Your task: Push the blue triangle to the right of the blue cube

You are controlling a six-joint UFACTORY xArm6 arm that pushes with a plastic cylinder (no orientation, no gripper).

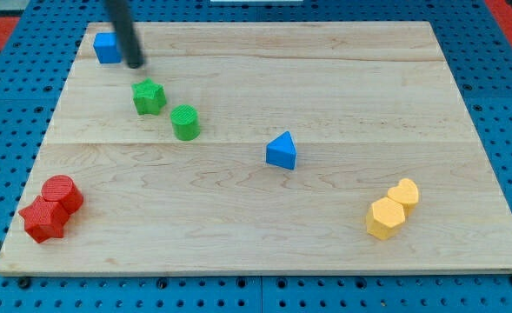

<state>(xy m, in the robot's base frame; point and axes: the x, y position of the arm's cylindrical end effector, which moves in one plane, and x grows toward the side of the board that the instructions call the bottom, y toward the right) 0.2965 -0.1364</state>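
The blue triangle lies on the wooden board a little right of the middle. The blue cube sits near the board's top left corner. My rod comes down from the view's top, and my tip is moving just right of the blue cube and slightly below it, close to the cube. The tip is far to the upper left of the blue triangle.
A green star-shaped block and a green cylinder lie below and right of my tip. Two red blocks sit at the lower left. A yellow hexagonal block and a yellow heart-shaped block sit at the lower right. A blue pegboard surrounds the board.
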